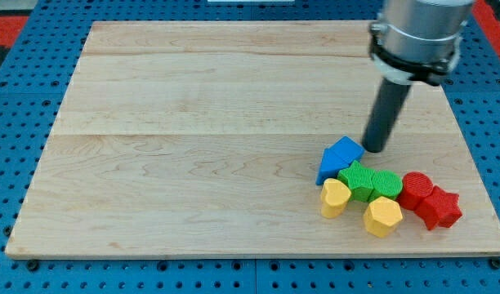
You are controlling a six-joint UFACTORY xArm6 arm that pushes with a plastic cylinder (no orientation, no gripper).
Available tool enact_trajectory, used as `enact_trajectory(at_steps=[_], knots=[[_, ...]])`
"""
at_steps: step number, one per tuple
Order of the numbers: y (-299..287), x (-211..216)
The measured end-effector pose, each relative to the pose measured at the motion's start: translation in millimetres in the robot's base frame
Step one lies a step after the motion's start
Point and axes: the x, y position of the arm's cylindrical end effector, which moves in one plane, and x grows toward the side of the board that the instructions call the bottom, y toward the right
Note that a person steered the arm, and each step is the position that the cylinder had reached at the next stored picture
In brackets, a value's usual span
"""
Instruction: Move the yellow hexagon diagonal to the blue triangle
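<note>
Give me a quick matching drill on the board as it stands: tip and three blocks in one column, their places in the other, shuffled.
Things:
1. my tip
2. blue triangle
3. yellow hexagon
4. red star

Places:
A. nearest the view's bottom edge, below the green blocks
B. farthest toward the view's right of the cluster
C. at the cluster's top-left, above the other yellow block
D. just to the right of the blue cube

Pairs: 1-D, 2-C, 3-A, 4-B
</note>
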Motion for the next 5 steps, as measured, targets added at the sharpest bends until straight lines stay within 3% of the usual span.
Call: enact_trajectory(at_steps=[1, 3, 5], knots=[[63, 12], [138, 130], [101, 132]])
